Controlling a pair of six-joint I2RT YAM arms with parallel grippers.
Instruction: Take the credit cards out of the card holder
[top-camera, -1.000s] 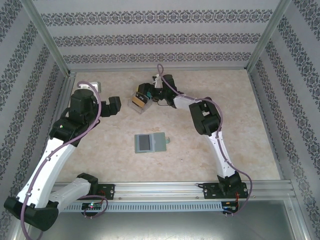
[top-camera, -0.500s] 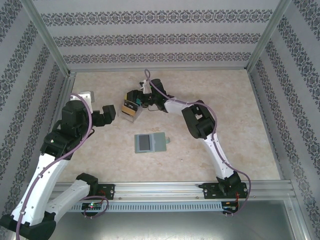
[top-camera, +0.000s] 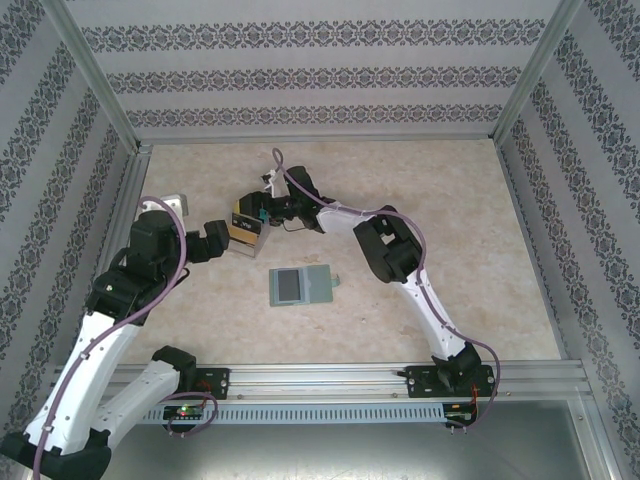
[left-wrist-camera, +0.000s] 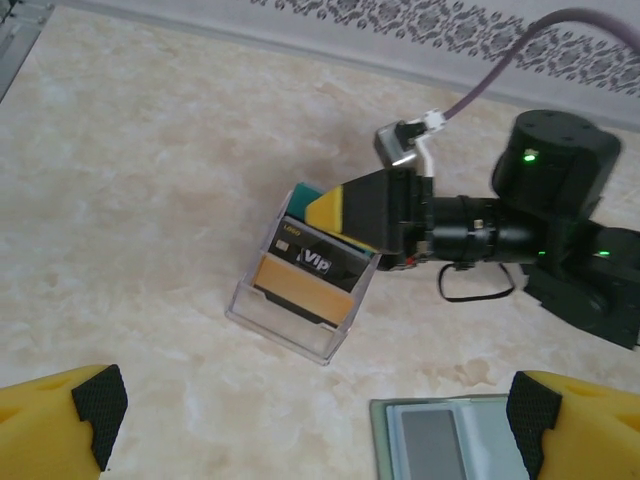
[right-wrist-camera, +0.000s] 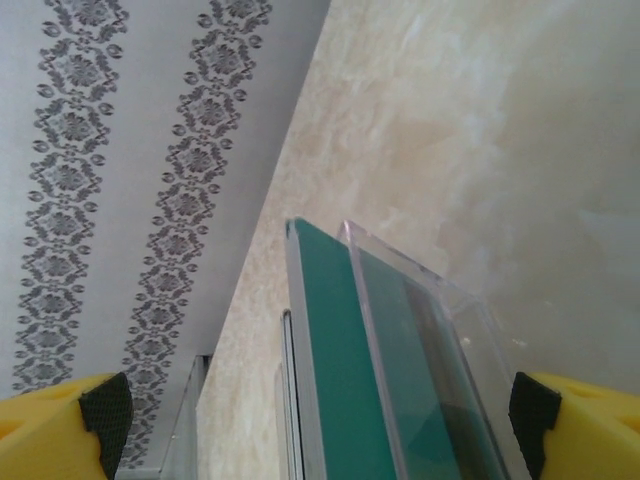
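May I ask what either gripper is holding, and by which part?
Nothing is clamped: the right gripper straddles the top of the credit cards in their clear stand, jaws wide; the left gripper hangs open, empty.

Credit cards (left-wrist-camera: 310, 262) in clear stand (left-wrist-camera: 298, 336); card holder (top-camera: 300, 286) open.

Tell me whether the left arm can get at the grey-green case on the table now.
Probably yes. The open left gripper hangs near the grey-green case, nothing lies between them, and the right gripper is farther back at the clear stand.
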